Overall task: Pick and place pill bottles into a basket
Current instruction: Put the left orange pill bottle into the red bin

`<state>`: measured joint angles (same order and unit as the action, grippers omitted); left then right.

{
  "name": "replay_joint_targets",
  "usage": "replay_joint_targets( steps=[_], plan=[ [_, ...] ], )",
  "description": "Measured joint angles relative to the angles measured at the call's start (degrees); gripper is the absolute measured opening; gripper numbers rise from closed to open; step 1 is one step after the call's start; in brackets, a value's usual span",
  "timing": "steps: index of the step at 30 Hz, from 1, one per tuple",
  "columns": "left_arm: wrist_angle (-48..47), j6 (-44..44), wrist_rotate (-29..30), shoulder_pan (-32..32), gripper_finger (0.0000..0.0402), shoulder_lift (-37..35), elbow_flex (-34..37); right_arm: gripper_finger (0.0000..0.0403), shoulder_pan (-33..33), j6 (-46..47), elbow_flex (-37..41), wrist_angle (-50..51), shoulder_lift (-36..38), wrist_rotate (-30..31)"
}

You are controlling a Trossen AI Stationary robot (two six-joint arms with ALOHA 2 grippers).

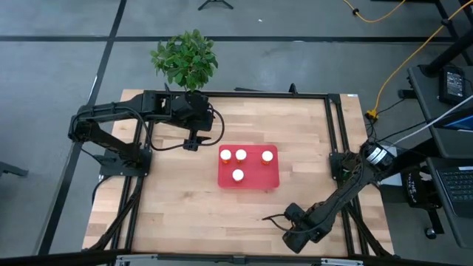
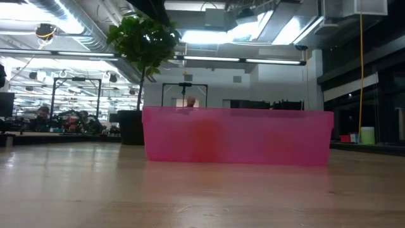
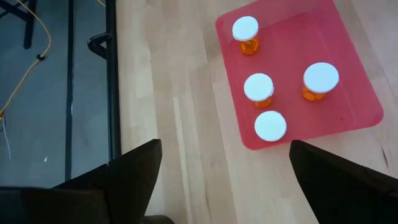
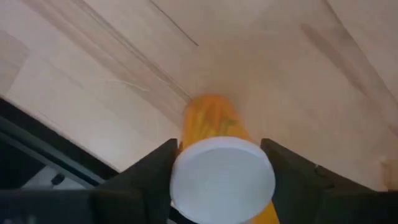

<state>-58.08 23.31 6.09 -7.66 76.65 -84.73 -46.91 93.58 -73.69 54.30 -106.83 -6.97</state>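
Bottles (image 1: 241,155) numbering four are seen standing in the red basket (image 1: 272,177) at the table's (image 1: 185,214) middle. A fifth bottle (image 4: 219,155) is pinched between the fingers of the right gripper (image 4: 222,177) at the near right edge, white cap toward the wrist. The carry step appears to be in hand; a swing far and left over the basket is called for next. The left gripper (image 3: 221,168) is held spread wide, far left of the basket.
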Motion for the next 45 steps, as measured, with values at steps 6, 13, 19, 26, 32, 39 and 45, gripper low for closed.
replay_joint_targets(
  steps=[6,13,19,26,32,39,45],
  plan=[
    [-0.1,0.0,0.0,0.0,0.0347,0.0,0.0,0.0203,0.3,-1.0,0.0,-0.5,0.5,-0.2],
    [-0.1,0.2,-0.2,0.0,0.0347,0.0,0.0,0.0216,0.5,-1.1,0.0,0.6,1.8,-0.3],
    [0.0,0.4,-0.2,0.0,0.0347,0.0,0.0,0.0199,3.4,-4.7,0.0,3.5,5.6,-0.1],
    [0.0,-0.2,-1.3,0.0,0.0347,0.0,0.0,0.0215,12.1,-16.9,0.0,8.0,12.3,2.9],
    [0.6,-1.3,-4.6,0.1,0.0347,0.8,0.0,0.02,24.5,-35.2,-1.7,8.5,16.5,5.4],
    [0.5,-2.6,-4.3,0.2,0.0347,3.3,0.0,0.0207,36.5,-55.7,-7.1,8.5,12.8,5.5],
    [0.5,-1.8,-4.1,0.5,0.0347,4.2,0.0,0.0205,39.6,-64.4,-8.0,9.0,6.7,4.2]
  ],
)
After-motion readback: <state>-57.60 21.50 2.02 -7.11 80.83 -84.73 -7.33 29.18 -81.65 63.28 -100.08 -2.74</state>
